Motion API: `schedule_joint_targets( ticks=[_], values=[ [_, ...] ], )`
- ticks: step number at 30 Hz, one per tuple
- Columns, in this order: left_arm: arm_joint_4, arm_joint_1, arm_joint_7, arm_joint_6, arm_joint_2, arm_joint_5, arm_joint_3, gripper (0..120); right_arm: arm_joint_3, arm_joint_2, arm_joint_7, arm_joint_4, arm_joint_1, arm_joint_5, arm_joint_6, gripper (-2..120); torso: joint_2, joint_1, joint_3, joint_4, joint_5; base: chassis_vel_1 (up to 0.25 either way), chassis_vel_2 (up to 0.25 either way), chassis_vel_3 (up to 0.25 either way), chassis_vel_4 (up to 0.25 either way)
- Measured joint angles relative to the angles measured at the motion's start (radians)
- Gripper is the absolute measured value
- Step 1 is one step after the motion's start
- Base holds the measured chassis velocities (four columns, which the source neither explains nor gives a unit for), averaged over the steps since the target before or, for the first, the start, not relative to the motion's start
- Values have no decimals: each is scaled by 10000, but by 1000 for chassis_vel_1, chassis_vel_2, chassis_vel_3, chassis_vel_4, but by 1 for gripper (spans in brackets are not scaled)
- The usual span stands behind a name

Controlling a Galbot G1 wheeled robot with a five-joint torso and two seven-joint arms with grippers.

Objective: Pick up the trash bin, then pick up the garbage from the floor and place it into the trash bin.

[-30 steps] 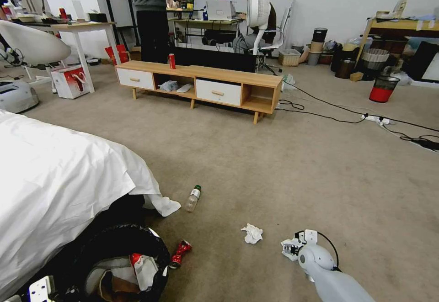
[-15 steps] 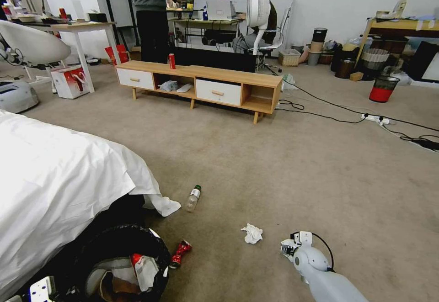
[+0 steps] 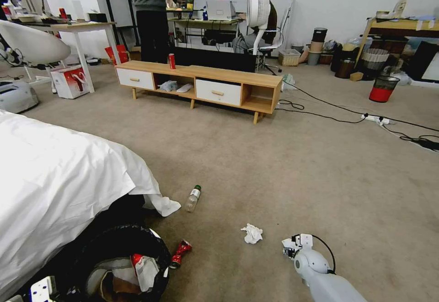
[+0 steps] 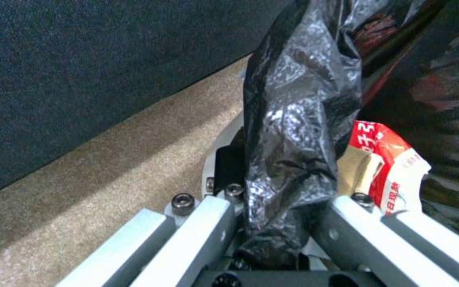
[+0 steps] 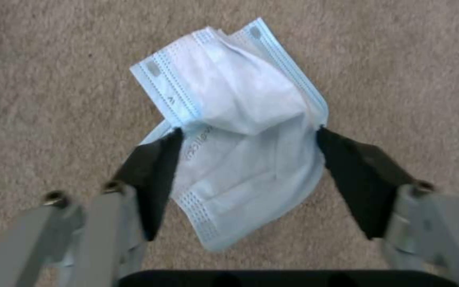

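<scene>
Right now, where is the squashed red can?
In the head view the crushed red can lies on the carpet at lower left, right beside the trash bin, with the crumpled white tissue off to its right.

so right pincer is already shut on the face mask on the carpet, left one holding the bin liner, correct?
Not quite. In the right wrist view the right pincer is open, fingers either side of the face mask on the carpet. The left pincer does grip the bin liner.
</scene>
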Motion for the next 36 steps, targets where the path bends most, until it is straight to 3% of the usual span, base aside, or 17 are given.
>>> schedule_joint_targets(
  ticks=[7, 10, 14, 16, 23, 29, 36],
  values=[
    [7, 1, 8, -12, -16, 14, 15, 0, -32, 20, -35, -20, -36, -116, 35, 45, 0, 0, 0, 0, 0, 0, 0, 0, 0],
    [7, 13, 12, -29, -16, 23, 15, 0, -78, 49, -71, -44, -57, -198, 90, 26, 0, 0, 0, 1, -1, 0, 0, 0, 0],
    [8, 18, 17, -36, -26, 35, 14, 0, -114, 39, -91, -42, -85, -240, 105, 19, 0, 0, 0, 1, 0, 0, 0, 0, 0],
    [8, 19, 28, -55, -52, 60, 26, 0, -173, 31, -139, -69, -110, -362, 162, 9, 0, 0, 0, 0, -1, 0, 0, 0, 0],
    [-25, 62, 40, -73, -63, 70, 19, 0, -301, 66, -271, -203, -117, -601, 190, 0, 0, 0, 0, 0, 0, 0, 0, 0, 0],
    [-28, 55, 44, -81, -77, 75, 30, 0, -330, -2, -334, -108, -285, -609, 236, 0, 0, 0, 0, 1, 0, 0, 0, 0, 0],
    [-29, 24, 49, -82, -110, 98, 104, 0, -310, -772, -306, 901, -825, 9, 221, 0, 0, 0, 0, 0, 4, 0, 0, 0, 0]
  ],
)
